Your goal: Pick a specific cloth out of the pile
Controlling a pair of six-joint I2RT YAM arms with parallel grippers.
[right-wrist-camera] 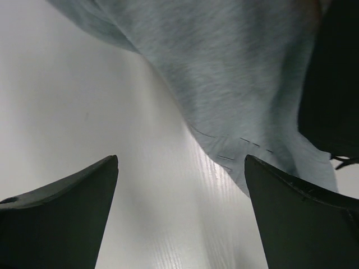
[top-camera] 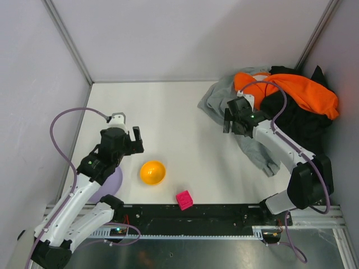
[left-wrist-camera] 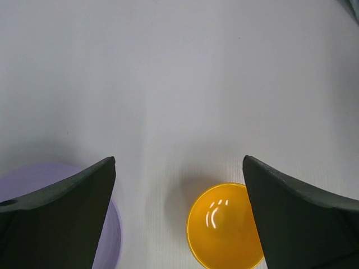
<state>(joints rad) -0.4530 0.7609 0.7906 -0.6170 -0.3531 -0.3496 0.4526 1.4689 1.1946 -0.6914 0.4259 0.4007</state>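
The pile [top-camera: 291, 106] lies at the back right: a light grey garment [top-camera: 221, 101], a bright orange one [top-camera: 303, 89] and a black one [top-camera: 303, 120]. No dark navy-blue cloth shows in any view; it is hidden or out of view. My right gripper [top-camera: 231, 124] is open and empty at the pile's left edge, over the grey garment's hem. The right wrist view shows this gripper [right-wrist-camera: 180, 185] above bare table, with the grey fabric [right-wrist-camera: 235, 73] ahead and black fabric [right-wrist-camera: 331, 84] at the right. My left gripper [top-camera: 124, 134] is open and empty at the left, and also shows in its wrist view [left-wrist-camera: 179, 185].
An orange bowl [top-camera: 152, 172] sits near the front middle, just below the left gripper's right finger in the left wrist view [left-wrist-camera: 224, 224]. A pale purple plate [top-camera: 112, 182] lies under the left arm. A pink cube [top-camera: 184, 199] sits by the front edge. Walls enclose the table.
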